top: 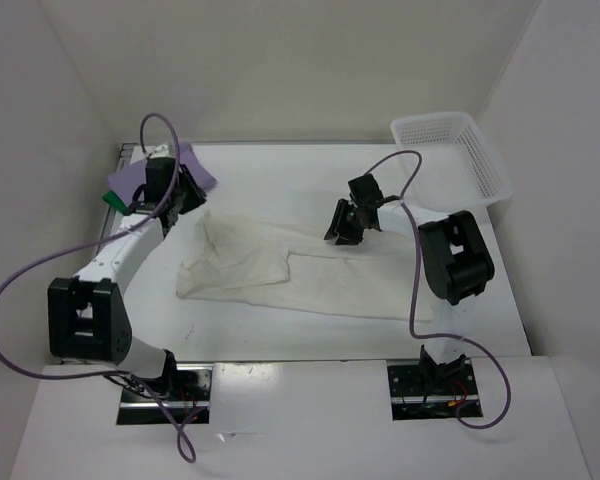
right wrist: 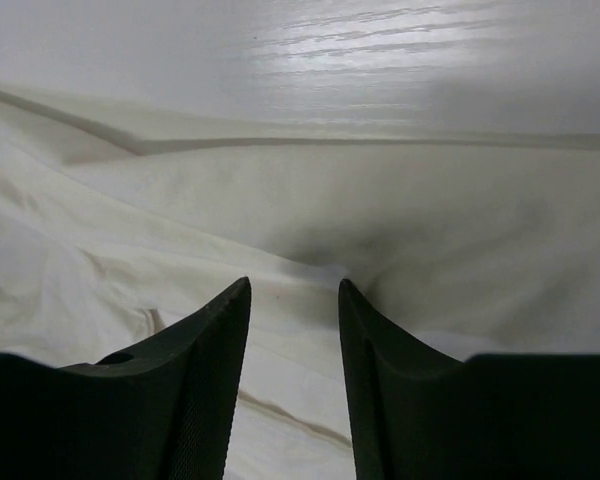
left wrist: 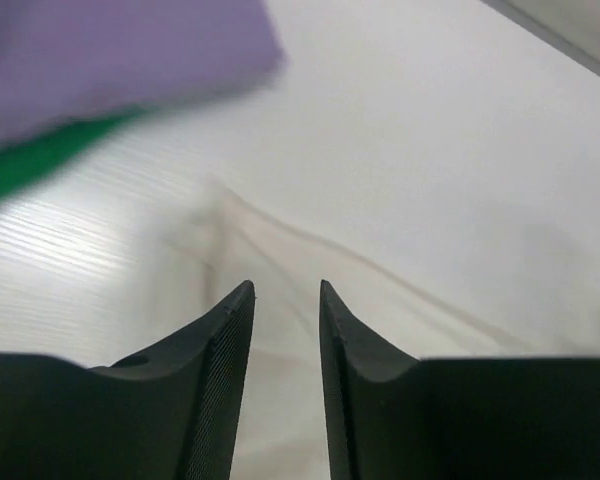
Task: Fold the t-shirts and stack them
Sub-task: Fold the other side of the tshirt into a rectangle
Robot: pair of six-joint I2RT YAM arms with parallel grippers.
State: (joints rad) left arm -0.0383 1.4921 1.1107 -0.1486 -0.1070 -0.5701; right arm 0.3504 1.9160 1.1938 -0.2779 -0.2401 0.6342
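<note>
Hovering with its fingers apart and nothing between them, the left gripper hangs over the far left end of the cream t-shirt. The right gripper stands parted and empty too, low over the same cloth near its far edge. That shirt sprawls across the middle of the table, soft, creased and bunched double at its left end, so at best it looks half folded. In the far left corner the lavender t-shirt lies flat and straight-edged on the green t-shirt, apparently folded and stacked already. Judging by this, only the cream one remains to finish and add.
</note>
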